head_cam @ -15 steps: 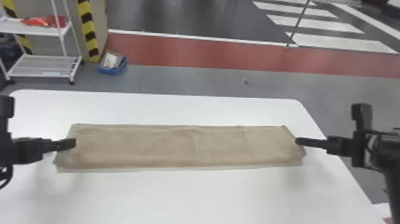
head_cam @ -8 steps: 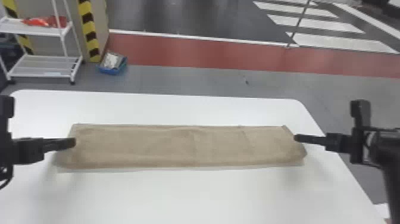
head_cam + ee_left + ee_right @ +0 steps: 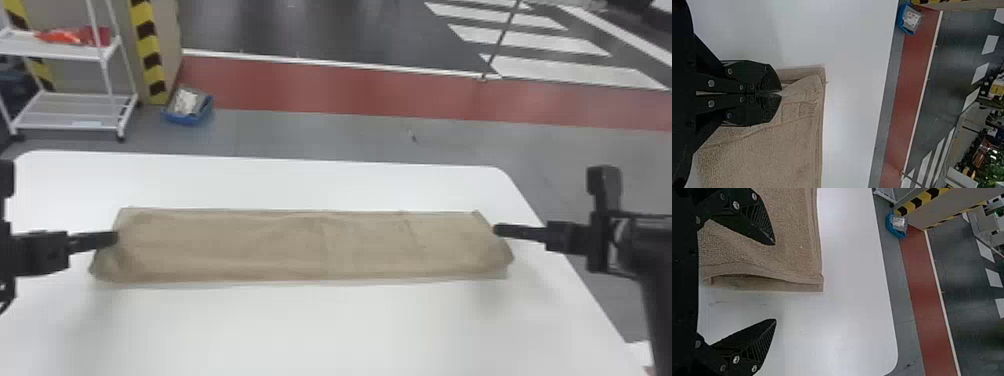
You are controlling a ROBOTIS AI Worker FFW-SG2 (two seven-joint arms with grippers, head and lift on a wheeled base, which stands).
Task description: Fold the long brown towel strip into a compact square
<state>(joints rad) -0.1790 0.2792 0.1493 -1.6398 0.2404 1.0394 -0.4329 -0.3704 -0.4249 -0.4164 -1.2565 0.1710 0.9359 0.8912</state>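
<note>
The left gripper (image 3: 781, 93) has its jaws closed on an edge of the towel (image 3: 275, 245), near a corner. If that pinch takes only the top layer, a lift could peel the layers apart; pulling away from the right jaws could drag the whole strip crooked. The towel lies flat on the table (image 3: 325, 325), stretched between the two pairs of jaws, its layers gaping a little at the right jaws' end, so one could be missed. The right gripper (image 3: 775, 282) is open, one finger over the towel, the other beyond its end; closing too high or too far out would catch nothing, or one layer.

Against the earlier head frames, the left jaws have edged slightly outward, the right jaws slightly toward the table's far side. Between them, the towel's right end looks unmoved.
</note>
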